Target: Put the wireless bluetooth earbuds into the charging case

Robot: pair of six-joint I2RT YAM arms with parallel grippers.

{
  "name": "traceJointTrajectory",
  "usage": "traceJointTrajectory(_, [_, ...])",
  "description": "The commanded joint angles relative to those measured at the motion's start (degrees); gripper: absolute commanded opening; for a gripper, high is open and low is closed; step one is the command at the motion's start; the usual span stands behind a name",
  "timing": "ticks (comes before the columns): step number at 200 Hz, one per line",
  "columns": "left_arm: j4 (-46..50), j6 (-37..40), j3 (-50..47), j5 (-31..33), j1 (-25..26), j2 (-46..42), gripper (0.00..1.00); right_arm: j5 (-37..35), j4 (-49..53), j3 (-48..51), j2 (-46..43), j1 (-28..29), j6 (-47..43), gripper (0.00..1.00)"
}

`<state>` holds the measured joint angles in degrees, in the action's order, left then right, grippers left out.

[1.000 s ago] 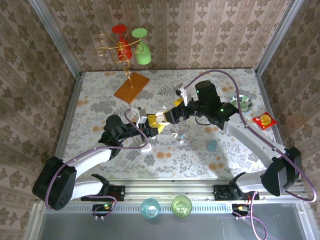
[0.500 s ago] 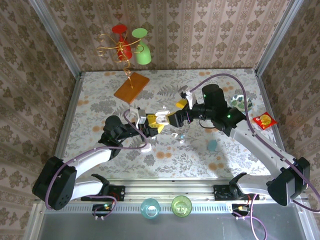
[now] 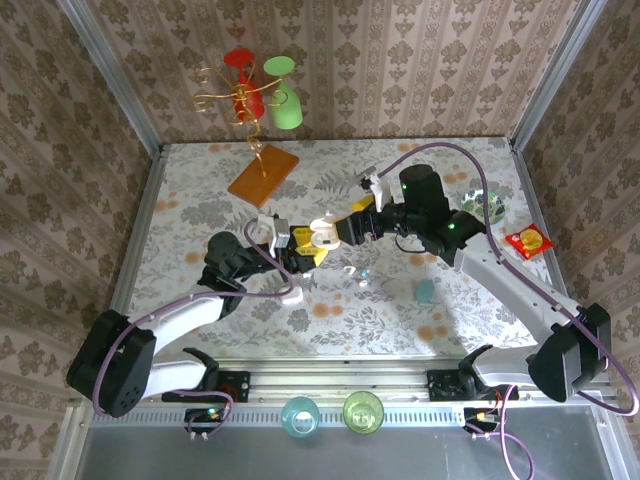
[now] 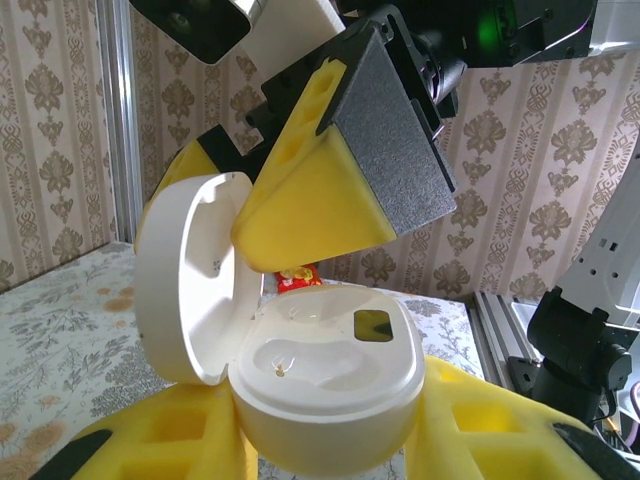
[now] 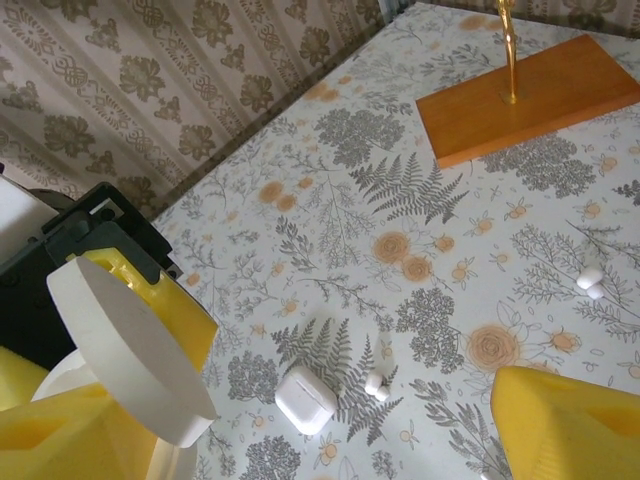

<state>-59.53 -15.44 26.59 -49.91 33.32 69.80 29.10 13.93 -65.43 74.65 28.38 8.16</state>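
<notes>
Two cups (image 3: 300, 414) stand on the near rail and are no part of this job. Next out, on the patterned table (image 3: 200, 200), lies a teal pebble-shaped piece (image 3: 425, 290), untouched; I judge it may be a spare case. Loose earbuds (image 3: 350, 271) lie just short of the grippers. My right wrist view shows a single bud (image 5: 375, 383) beside a small square white case (image 5: 305, 400), and another single bud well apart from it, all free on the table. At mid-table my left gripper (image 3: 305, 250) is clamped on the round white charging case (image 4: 325, 385), held up off the surface. Its lid (image 4: 185, 290) is swung fully open. Both wells look empty, apart from a small speck in one that I cannot identify. My right gripper (image 3: 342, 224) faces the case with its fingers (image 4: 345, 170) wide apart and nothing between them. One pad sits just beside the lid; I cannot tell whether it touches. At the far side a wooden stand (image 3: 263, 176) carries red and green ornaments. Tally, by my reckoning: the case is grasped and opened, no earbuds are seated, and none are picked up. What is left is to fetch each bud, seat it, and close the lid.
</notes>
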Motion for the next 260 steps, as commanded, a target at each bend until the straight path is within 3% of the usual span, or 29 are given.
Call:
traceJointTrajectory(1, [-3.14, -0.57, 0.4, -2.68, 0.08, -0.03, 0.29, -1.21, 1.25, -2.16, 0.15, -0.2, 1.18, 0.86])
traceJointTrajectory(63, [-3.0, 1.57, -0.75, 2.19, -0.86, 0.25, 0.29, 10.71, -2.96, 4.0, -7.26, -0.17, -2.0, 0.93])
traceJointTrajectory(88, [-3.01, 2.36, -1.09, 2.7, -1.74, 0.08, 0.29, 11.71, -6.73, 7.61, -11.24, -0.25, -1.04, 0.95])
traceJointTrajectory(118, [-1.95, 3.67, -1.18, 3.24, -2.81, -0.54, 0.29, 8.06, -13.72, 12.01, -13.88, -2.4, 5.75, 0.95])
traceJointTrajectory(141, [-2.08, 3.79, -1.47, 3.31, -3.34, -1.45, 0.29, -0.8, -17.0, 14.74, -13.77, -5.86, 12.92, 0.94])
traceJointTrajectory(159, [-1.82, 3.84, -1.87, 3.71, -3.77, -2.76, 0.29, -7.8, -12.59, 13.73, -10.77, -7.3, 14.18, 0.93])
traceJointTrajectory(199, [0.87, 4.75, -1.98, 3.96, -4.28, -5.85, 0.29, -14.89, -2.24, 8.92, -1.51, -7.2, 13.93, 0.92])
traceJointTrajectory(260, [2.61, 5.55, -1.98, 3.75, -4.4, -7.3, 0.29, -18.65, 7.0, 4.61, 11.44, -4.01, 13.99, 0.84])
